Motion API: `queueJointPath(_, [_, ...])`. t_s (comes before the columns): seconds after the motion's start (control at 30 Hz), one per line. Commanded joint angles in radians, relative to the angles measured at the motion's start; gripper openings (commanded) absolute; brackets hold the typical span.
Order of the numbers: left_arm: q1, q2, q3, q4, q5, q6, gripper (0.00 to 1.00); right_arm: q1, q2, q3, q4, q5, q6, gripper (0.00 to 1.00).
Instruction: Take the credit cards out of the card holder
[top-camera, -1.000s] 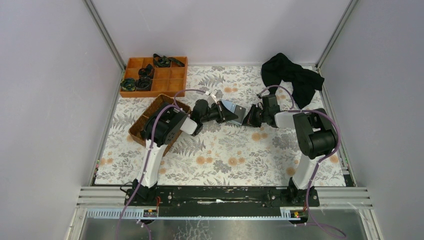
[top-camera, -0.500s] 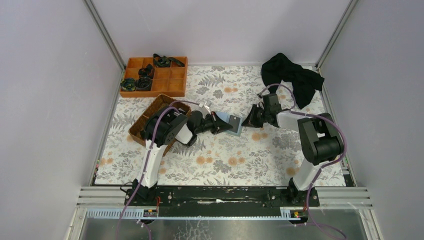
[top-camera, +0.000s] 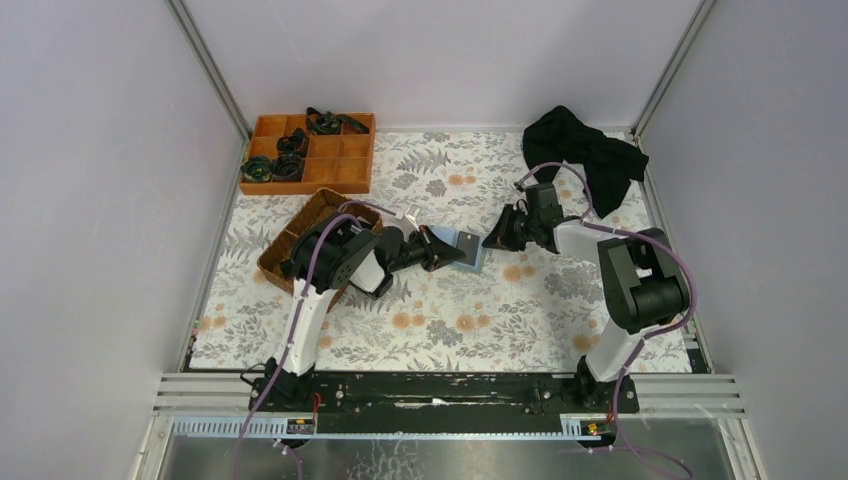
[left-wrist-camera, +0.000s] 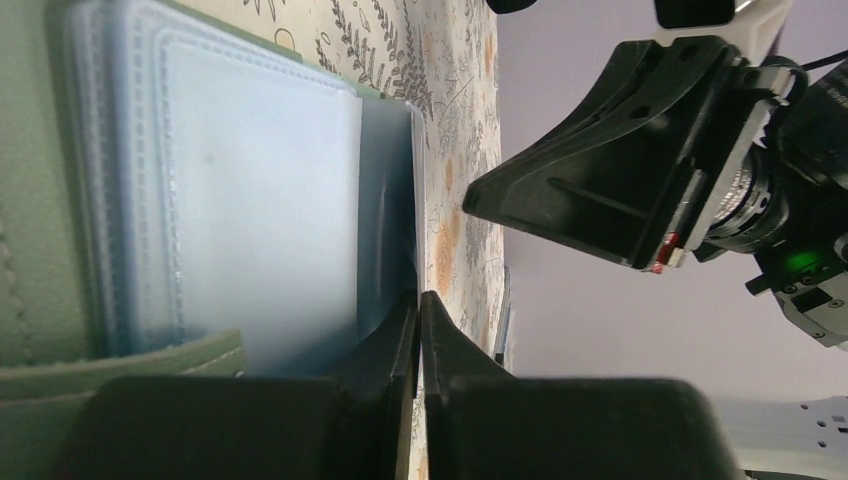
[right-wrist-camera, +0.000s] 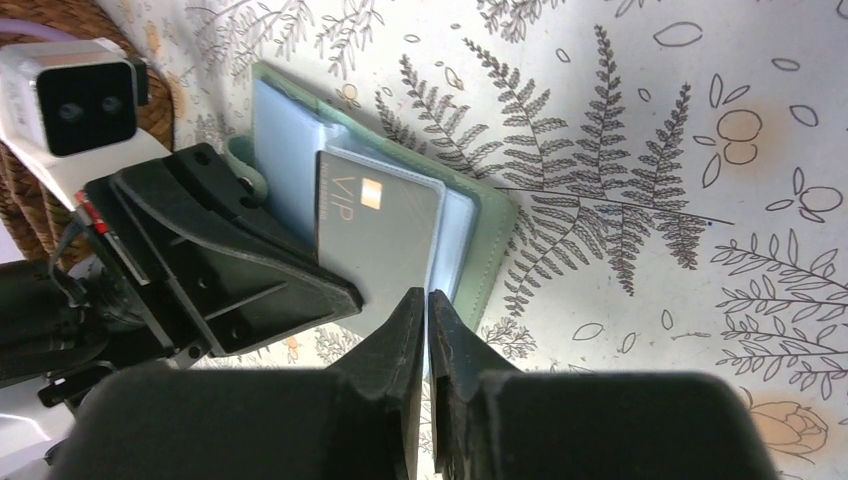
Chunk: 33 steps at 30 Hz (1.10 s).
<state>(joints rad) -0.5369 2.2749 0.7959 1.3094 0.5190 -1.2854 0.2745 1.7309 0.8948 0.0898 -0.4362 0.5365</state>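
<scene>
The card holder (top-camera: 460, 247) lies open at mid table, grey-green outside (right-wrist-camera: 484, 240) and light blue inside (left-wrist-camera: 230, 190). My left gripper (top-camera: 438, 250) is shut on a grey credit card. The card (right-wrist-camera: 385, 235), marked VIP, sits on the blue slots, its lower left part under a left finger (right-wrist-camera: 235, 270). My right gripper (top-camera: 490, 240) hovers at the holder's right edge, jaws nearly together (right-wrist-camera: 427, 296), and nothing visibly held. In the left wrist view it shows as a black wedge (left-wrist-camera: 620, 170). Other cards are hidden.
A brown wicker basket (top-camera: 288, 248) stands under the left arm. An orange divided tray (top-camera: 350, 165) with black items is at the back left. A black cloth (top-camera: 590, 155) lies at the back right. Walls close in the flowered mat.
The holder was stretched between both grippers. The right gripper has come off it and risen a little. The left gripper has brought the holder nearer the front.
</scene>
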Motion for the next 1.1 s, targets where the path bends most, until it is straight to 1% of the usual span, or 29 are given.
queueJointPath(0.0, [-0.005,0.024,0.001,-0.010,-0.029,0.003,0.08,0.011,0.031,0.021,0.025,-0.016,-0.004,0.11])
queueJointPath(0.3, [-0.023,0.034,0.036,-0.081,-0.032,0.033,0.09,0.018,0.065,0.020,0.047,-0.044,-0.001,0.10])
queueJointPath(0.63, [-0.040,-0.076,0.026,-0.290,-0.149,0.135,0.06,0.019,0.099,0.030,0.029,-0.039,-0.007,0.10])
queueJointPath(0.83, [-0.048,-0.105,0.033,-0.339,-0.147,0.163,0.15,0.020,0.123,0.037,0.015,-0.031,-0.006,0.09])
queueJointPath(1.07, [-0.046,-0.124,0.069,-0.410,-0.122,0.202,0.18,0.020,0.142,0.040,0.008,-0.016,-0.003,0.06])
